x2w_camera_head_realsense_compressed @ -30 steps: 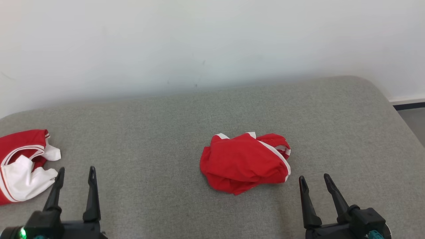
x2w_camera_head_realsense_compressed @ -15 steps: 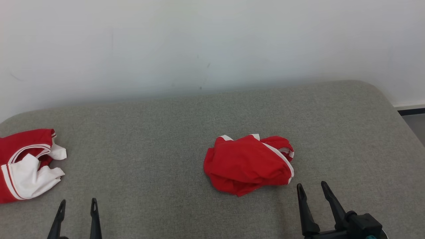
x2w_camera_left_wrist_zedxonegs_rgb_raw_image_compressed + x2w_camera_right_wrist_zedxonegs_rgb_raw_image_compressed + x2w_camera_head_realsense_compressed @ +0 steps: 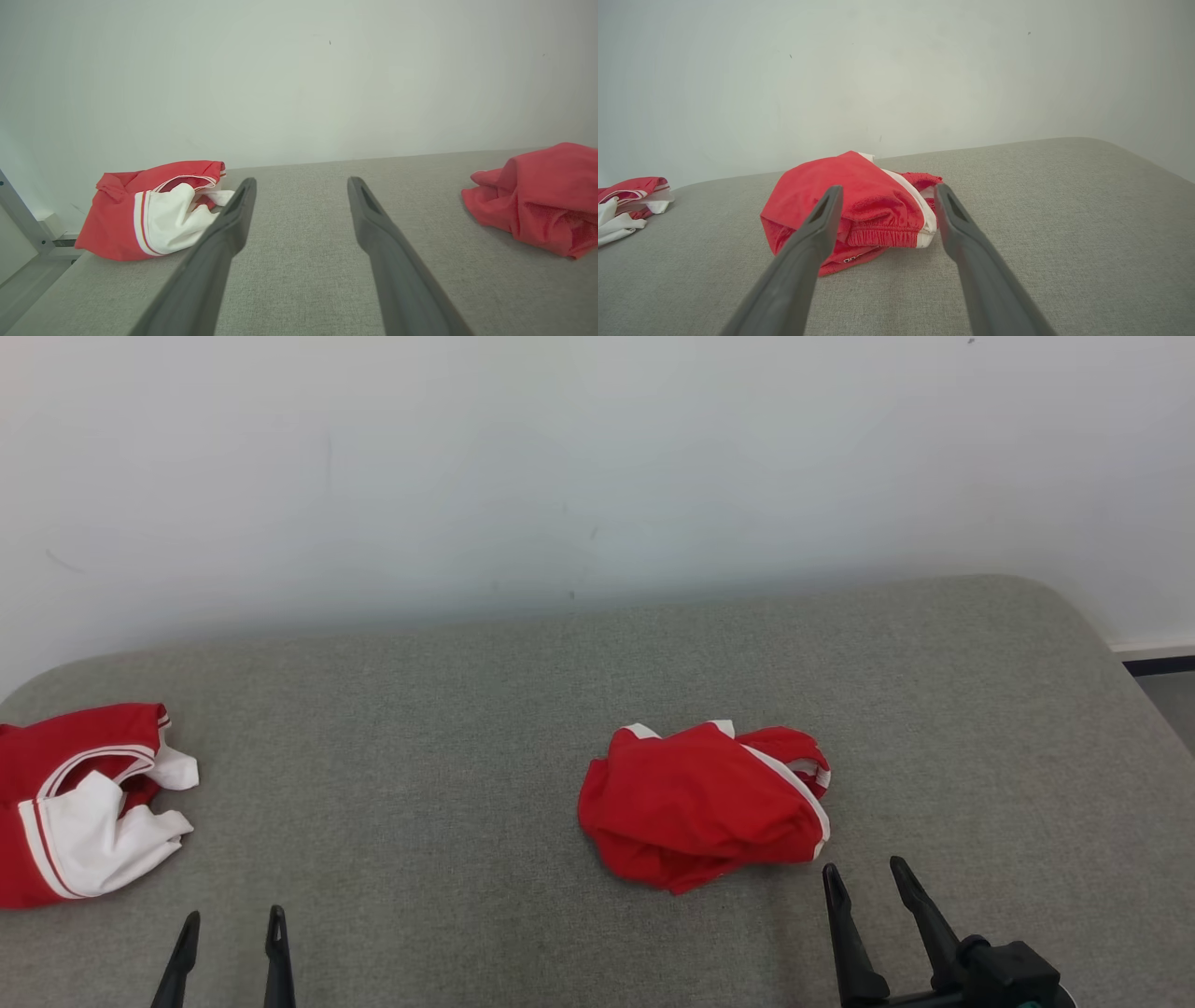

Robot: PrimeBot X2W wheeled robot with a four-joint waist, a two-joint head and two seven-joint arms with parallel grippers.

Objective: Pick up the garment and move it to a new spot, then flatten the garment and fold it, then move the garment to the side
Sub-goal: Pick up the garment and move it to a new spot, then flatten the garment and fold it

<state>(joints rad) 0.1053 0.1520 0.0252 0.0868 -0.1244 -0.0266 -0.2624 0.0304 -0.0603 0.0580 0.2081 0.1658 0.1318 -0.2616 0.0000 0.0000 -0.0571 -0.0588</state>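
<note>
A crumpled red garment (image 3: pixel 700 803) with white trim lies in a heap right of centre on the grey padded surface (image 3: pixel 420 709). My right gripper (image 3: pixel 864 866) stands open just in front of the heap's right end, not touching it. The right wrist view has the garment (image 3: pixel 850 205) straight ahead beyond the open right gripper (image 3: pixel 888 187). My left gripper (image 3: pixel 233 915) is open at the lower left, far from the heap. Its wrist view shows the open left gripper (image 3: pixel 302 181) over bare fabric, with the garment (image 3: pixel 542 196) off to the right.
A second red-and-white garment (image 3: pixel 84 821) lies bunched at the surface's left edge, also seen in the wrist views (image 3: pixel 154 214) (image 3: pixel 626 200). A white wall (image 3: pixel 560 457) backs the surface. Floor (image 3: pixel 1167 695) shows past the rounded right corner.
The head view has shifted, so everything sits a little lower and to the right. The left gripper has dropped toward the bottom edge; the right gripper has eased back slightly. Both garments lie as before.
</note>
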